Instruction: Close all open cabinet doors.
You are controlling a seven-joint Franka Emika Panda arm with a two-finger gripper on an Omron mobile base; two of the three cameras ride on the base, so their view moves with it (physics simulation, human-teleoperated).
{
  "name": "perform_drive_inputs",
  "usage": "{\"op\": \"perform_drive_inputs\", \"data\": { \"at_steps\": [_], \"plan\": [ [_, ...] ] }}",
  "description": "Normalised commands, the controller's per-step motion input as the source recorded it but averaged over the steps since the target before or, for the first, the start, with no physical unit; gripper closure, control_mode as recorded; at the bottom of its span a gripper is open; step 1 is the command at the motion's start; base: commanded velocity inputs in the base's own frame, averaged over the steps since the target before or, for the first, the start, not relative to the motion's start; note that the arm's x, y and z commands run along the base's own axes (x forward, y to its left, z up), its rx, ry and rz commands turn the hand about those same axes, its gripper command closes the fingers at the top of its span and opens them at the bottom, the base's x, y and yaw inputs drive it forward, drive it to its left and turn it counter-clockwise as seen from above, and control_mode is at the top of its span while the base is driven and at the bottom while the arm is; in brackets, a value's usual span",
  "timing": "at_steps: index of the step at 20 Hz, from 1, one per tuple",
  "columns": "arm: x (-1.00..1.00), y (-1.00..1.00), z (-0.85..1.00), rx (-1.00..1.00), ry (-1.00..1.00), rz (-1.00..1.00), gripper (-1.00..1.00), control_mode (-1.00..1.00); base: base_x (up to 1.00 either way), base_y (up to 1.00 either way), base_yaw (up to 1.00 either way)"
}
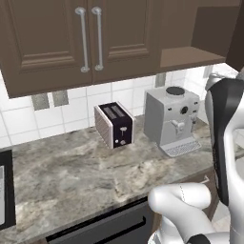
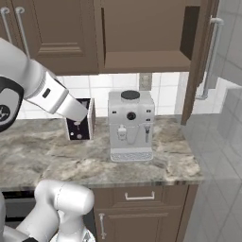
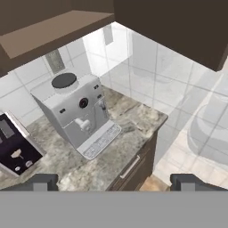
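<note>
The gripper (image 3: 114, 180) is standing wide, its two dark fingertips (image 3: 42, 181) rising far apart at the bottom of the hand view, and nothing is sitting between them. It is hanging in the air in front of the toaster, touching none of the things below.

One cabinet door (image 2: 202, 61) is standing open: it is swinging out edge-on past the right end of the counter, and its long silver handle (image 2: 211, 56) is facing right. Beside it, the open cabinet (image 2: 142, 33) is showing its bare shelf, directly above the coffee machine (image 2: 131, 125). To the left, two closed doors (image 1: 81, 35) are sitting flush, their paired vertical handles (image 1: 90, 39) running side by side at the meeting edge.

On the counter, the coffee machine is standing near the back edge toward the right end, with a black-fronted toaster (image 1: 114, 125) just beside it on its left, apart from it. Both are backing onto the white tiled wall (image 1: 71, 107). A drawer front (image 2: 139, 196) with a short horizontal handle is sitting under the counter's front edge.
</note>
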Motion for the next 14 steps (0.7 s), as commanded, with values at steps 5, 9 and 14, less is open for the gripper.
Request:
{"op": "perform_drive_inputs", "data": {
  "at_steps": [5,9,14],
  "plan": [
    [0.00,0.00,0.00,0.00,0.00,0.00,-1.00,1.00,-0.21,-0.37,0.00],
    [0.00,0.00,0.00,0.00,0.00,0.00,-1.00,1.00,-0.31,-0.56,0.00],
    [0.00,0.00,0.00,0.00,0.00,0.00,-1.00,1.00,0.04,-0.05,0.00]
  ]
}}
